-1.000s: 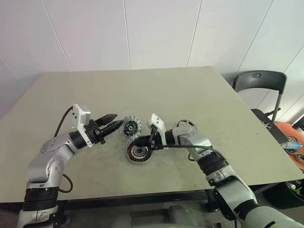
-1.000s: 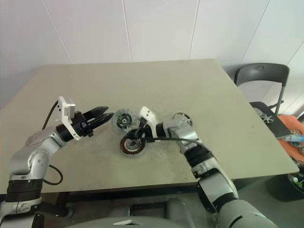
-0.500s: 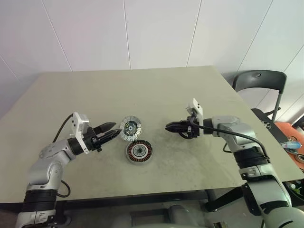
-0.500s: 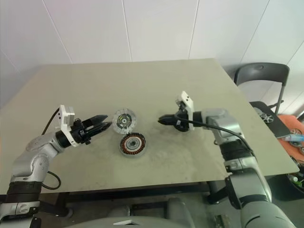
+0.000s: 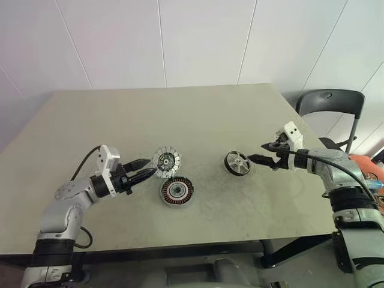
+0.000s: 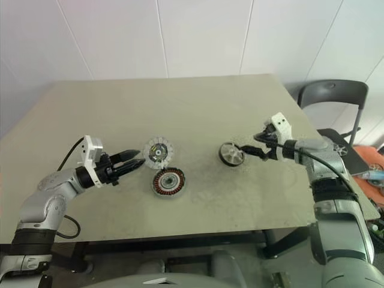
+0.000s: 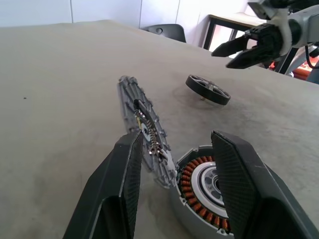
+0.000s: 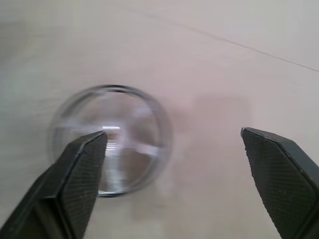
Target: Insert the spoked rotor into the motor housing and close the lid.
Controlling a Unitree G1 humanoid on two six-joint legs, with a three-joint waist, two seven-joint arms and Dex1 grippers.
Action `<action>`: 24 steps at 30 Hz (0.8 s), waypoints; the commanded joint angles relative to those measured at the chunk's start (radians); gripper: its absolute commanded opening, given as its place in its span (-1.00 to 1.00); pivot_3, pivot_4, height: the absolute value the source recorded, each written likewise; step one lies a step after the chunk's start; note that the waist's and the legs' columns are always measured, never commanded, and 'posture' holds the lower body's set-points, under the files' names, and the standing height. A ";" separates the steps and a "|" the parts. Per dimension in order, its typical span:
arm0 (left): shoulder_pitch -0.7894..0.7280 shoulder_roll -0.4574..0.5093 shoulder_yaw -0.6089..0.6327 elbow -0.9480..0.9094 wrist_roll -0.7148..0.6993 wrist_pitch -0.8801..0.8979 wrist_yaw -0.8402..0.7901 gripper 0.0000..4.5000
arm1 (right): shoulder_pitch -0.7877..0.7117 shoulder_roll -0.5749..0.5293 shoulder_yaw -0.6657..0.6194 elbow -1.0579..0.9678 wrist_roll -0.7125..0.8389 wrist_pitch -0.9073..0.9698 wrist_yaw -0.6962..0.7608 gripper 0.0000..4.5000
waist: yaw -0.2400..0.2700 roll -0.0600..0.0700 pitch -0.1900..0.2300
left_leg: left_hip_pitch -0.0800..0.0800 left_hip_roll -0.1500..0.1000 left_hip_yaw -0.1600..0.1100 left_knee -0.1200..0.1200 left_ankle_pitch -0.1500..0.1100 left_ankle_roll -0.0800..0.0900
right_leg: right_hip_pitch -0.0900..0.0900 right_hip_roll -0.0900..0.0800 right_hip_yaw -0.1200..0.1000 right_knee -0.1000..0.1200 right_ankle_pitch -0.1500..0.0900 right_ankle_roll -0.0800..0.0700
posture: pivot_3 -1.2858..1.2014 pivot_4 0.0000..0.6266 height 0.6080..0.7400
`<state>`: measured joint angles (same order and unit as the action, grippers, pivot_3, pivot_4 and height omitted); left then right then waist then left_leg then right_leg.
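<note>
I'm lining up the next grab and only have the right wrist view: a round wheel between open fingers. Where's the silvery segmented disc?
Observer: The lid stands tilted on its edge beside the motor housing, to the robot's left of that wheel.
Operator: Is the left gripper holding it?
Observer: The left gripper is open, with a finger on either side of the lid's edge. I cannot tell if it touches.
Operator: Is the housing empty?
Observer: No, a ring of copper windings sits in it.
</note>
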<state>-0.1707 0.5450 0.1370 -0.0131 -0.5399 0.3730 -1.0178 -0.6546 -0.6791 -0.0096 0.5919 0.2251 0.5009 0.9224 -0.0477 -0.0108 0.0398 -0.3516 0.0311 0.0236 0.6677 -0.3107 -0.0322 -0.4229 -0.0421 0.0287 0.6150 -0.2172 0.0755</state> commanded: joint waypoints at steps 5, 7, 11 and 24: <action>-0.019 0.011 0.010 -0.039 -0.015 0.019 0.009 0.03 | -0.040 0.067 0.013 -0.058 0.018 0.018 0.044 0.98 | -0.001 0.000 0.000 | 0.000 0.000 0.000 0.000 0.000 0.000 | 0.000 0.001 0.000 0.000 0.001 0.002 | 0.03 -1.00 1.00; -0.016 0.011 0.011 -0.041 -0.015 0.021 0.012 0.03 | -0.032 0.077 0.032 -0.083 0.015 0.019 0.080 0.98 | 0.001 0.000 0.000 | 0.000 0.000 -0.001 0.000 0.000 0.000 | 0.000 0.000 0.000 0.000 0.001 0.002 | 0.03 -1.00 1.00; -0.010 0.010 0.013 -0.049 -0.016 0.024 0.021 0.03 | -0.037 0.098 0.054 -0.101 0.007 0.021 0.097 0.98 | 0.004 0.000 0.000 | -0.001 0.000 -0.001 0.000 0.000 0.000 | 0.000 0.000 0.000 -0.001 0.001 0.002 | 0.03 -1.00 1.00; 0.008 0.005 0.009 -0.066 -0.018 0.027 0.033 0.03 | -0.028 0.082 0.084 -0.048 -0.059 0.023 0.100 0.98 | 0.003 0.000 0.000 | -0.001 0.000 0.000 0.000 0.000 0.000 | 0.000 0.000 0.000 0.000 0.001 0.002 | 0.03 -1.00 1.00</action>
<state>-0.1517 0.5464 0.1359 -0.0444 -0.5449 0.4055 -0.9861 -0.6718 -0.5803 0.0755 0.5556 0.1687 0.5248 1.0175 -0.0448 -0.0108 0.0398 -0.3521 0.0310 0.0232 0.6675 -0.3108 -0.0322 -0.4233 -0.0421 0.0287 0.6146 -0.2160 0.0777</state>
